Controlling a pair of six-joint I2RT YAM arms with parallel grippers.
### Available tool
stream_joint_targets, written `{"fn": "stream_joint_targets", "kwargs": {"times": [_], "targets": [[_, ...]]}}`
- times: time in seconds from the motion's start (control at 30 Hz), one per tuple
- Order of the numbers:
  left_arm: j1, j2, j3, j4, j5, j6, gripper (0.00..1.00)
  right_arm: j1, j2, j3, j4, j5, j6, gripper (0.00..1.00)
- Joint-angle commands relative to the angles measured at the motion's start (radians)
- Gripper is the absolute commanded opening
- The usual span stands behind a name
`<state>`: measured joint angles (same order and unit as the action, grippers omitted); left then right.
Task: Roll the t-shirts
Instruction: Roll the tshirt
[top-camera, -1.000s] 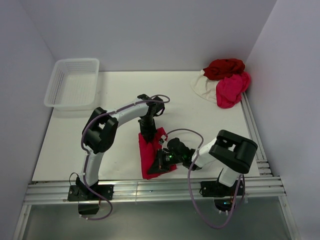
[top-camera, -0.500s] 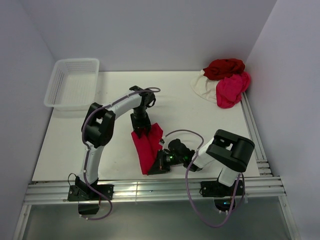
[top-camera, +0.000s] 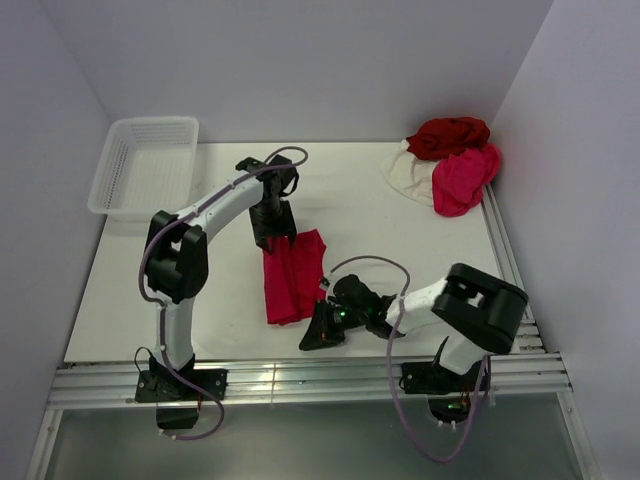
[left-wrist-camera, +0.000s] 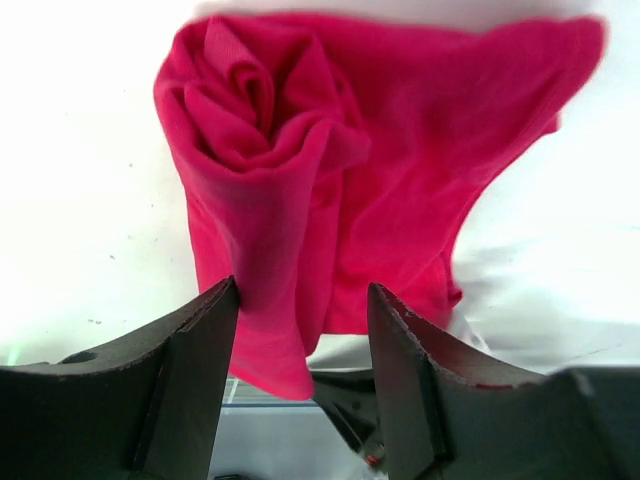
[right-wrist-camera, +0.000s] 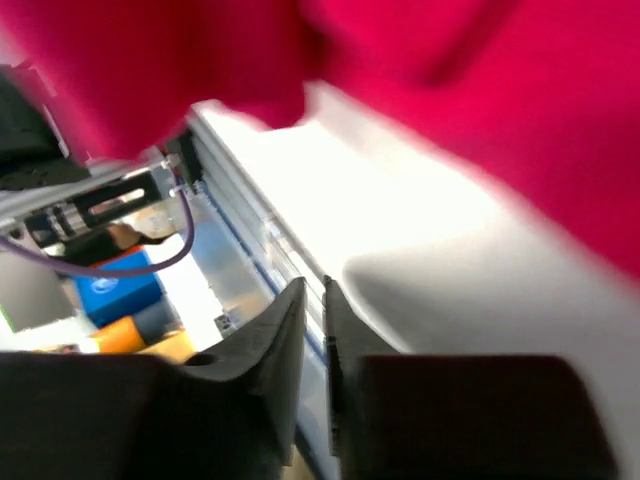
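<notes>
Top external: the crimson t-shirt (top-camera: 293, 278) is lying loosely folded on the worktop (top-camera: 400, 250), with the left gripper (top-camera: 275, 240) sitting at its far end, fingers (left-wrist-camera: 190, 380) spread astride the fabric. Beside its near end the right gripper (top-camera: 310, 338) is resting, fingers (right-wrist-camera: 250, 390) pressed together and empty. Rolling evenly from both ends looks advisable.

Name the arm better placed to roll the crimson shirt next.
Left. The left gripper, open, straddles the far end of the crimson t-shirt; the right gripper is shut, off its near corner.
</notes>
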<state>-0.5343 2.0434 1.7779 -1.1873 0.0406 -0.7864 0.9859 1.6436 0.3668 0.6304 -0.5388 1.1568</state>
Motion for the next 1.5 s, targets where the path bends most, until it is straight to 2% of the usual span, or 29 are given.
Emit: {"fn": "stream_joint_targets", "kwargs": {"times": [0.0, 0.07, 0.17, 0.27, 0.3, 0.53, 0.57, 0.77, 0.83, 0.87, 1.13, 1.27, 1.43, 1.47], "targets": [[-0.009, -0.019, -0.049, 0.041, 0.018, 0.016, 0.58, 0.000, -0.194, 0.090, -0.231, 0.072, -0.125, 0.24], [-0.015, 0.004, -0.060, 0.052, 0.016, 0.015, 0.58, 0.005, -0.299, 0.151, -0.364, 0.109, -0.163, 0.31], [-0.021, 0.035, -0.051, 0.060, 0.024, 0.015, 0.57, 0.005, -0.344, 0.265, -0.458, 0.134, -0.213, 0.38], [-0.027, 0.052, -0.029, 0.060, 0.027, 0.015, 0.56, 0.003, -0.308, 0.378, -0.534, 0.155, -0.236, 0.51], [-0.027, 0.057, -0.023, 0.058, 0.025, 0.016, 0.56, 0.005, -0.292, 0.405, -0.582, 0.174, -0.252, 0.61], [-0.027, 0.093, 0.000, 0.061, 0.039, 0.024, 0.51, 0.000, -0.134, 0.583, -0.801, 0.361, -0.365, 0.65], [-0.026, 0.098, 0.002, 0.061, 0.044, 0.024, 0.51, -0.001, -0.120, 0.598, -0.808, 0.376, -0.374, 0.78], [-0.026, 0.119, 0.029, 0.054, 0.051, 0.026, 0.50, -0.038, -0.058, 0.615, -0.810, 0.382, -0.402, 0.79], [-0.026, 0.126, 0.034, 0.060, 0.058, 0.024, 0.50, -0.044, -0.038, 0.626, -0.807, 0.370, -0.410, 0.75], [-0.027, 0.129, 0.032, 0.061, 0.061, 0.024, 0.50, -0.046, -0.034, 0.627, -0.799, 0.367, -0.411, 0.70], [-0.027, 0.158, 0.043, 0.074, 0.087, 0.026, 0.49, -0.059, 0.065, 0.679, -0.830, 0.353, -0.417, 0.68], [-0.029, 0.170, 0.040, 0.084, 0.091, 0.024, 0.48, -0.061, 0.055, 0.679, -0.886, 0.416, -0.416, 0.64], [-0.029, 0.181, 0.028, 0.100, 0.099, 0.022, 0.48, -0.067, 0.010, 0.701, -0.946, 0.453, -0.436, 0.69], [-0.027, 0.182, 0.025, 0.103, 0.100, 0.022, 0.48, -0.067, 0.013, 0.713, -0.983, 0.465, -0.446, 0.73]]}}
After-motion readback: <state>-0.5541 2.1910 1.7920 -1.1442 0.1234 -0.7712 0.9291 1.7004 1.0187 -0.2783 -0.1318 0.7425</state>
